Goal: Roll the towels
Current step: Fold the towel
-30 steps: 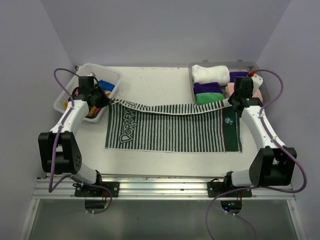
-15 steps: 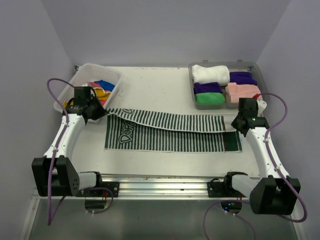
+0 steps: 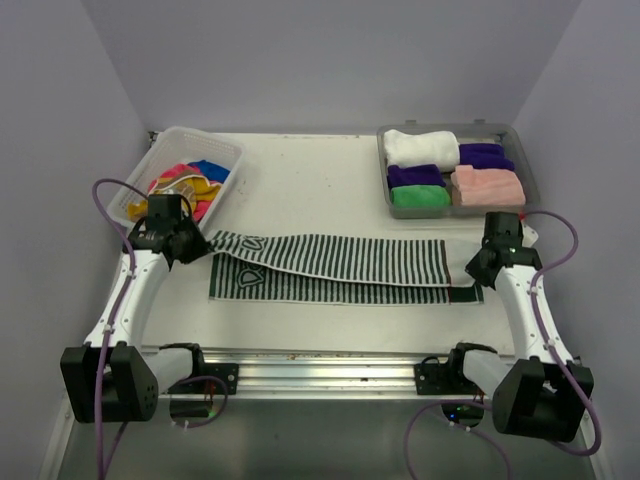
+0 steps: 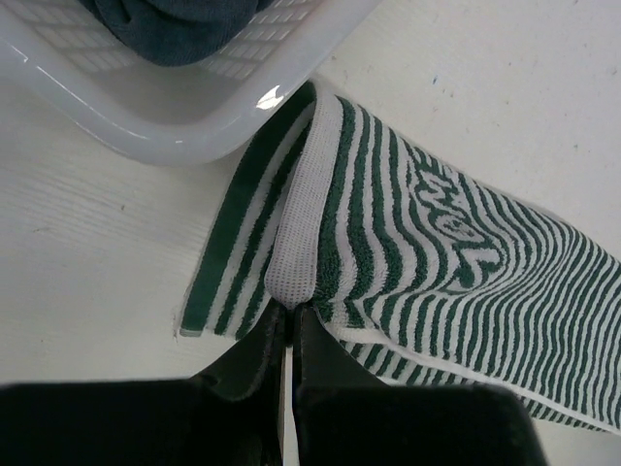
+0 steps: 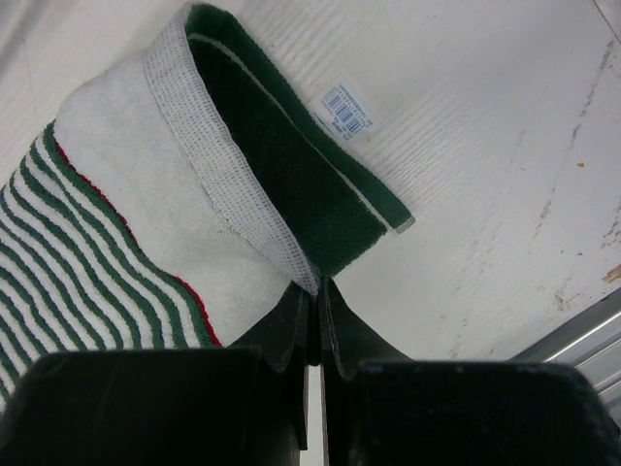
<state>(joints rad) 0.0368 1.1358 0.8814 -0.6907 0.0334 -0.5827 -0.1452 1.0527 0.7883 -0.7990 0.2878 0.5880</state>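
Note:
A green-and-white striped towel (image 3: 340, 265) lies across the table, its far half folded toward the near edge. My left gripper (image 3: 196, 243) is shut on the towel's left folded corner (image 4: 291, 282), lifted well off the table. My right gripper (image 3: 474, 268) is shut on the right corner (image 5: 301, 267), where the dark green end band (image 5: 291, 184) shows beside a small white label (image 5: 347, 109). Rolled towels, white (image 3: 420, 147), purple (image 3: 415, 175), green (image 3: 420, 196) and pink (image 3: 487, 184), lie in the grey tray (image 3: 530, 175).
A white lattice basket (image 3: 225, 150) at the back left holds loose pink, yellow and blue cloths (image 3: 190, 182); its wall (image 4: 175, 126) stands close to my left gripper. The metal rail (image 3: 320, 365) runs along the near edge.
Both grippers have pulled the towel's far edge toward the near side, folding it over itself. The arms have drawn back and the fold now covers most of the lower layer.

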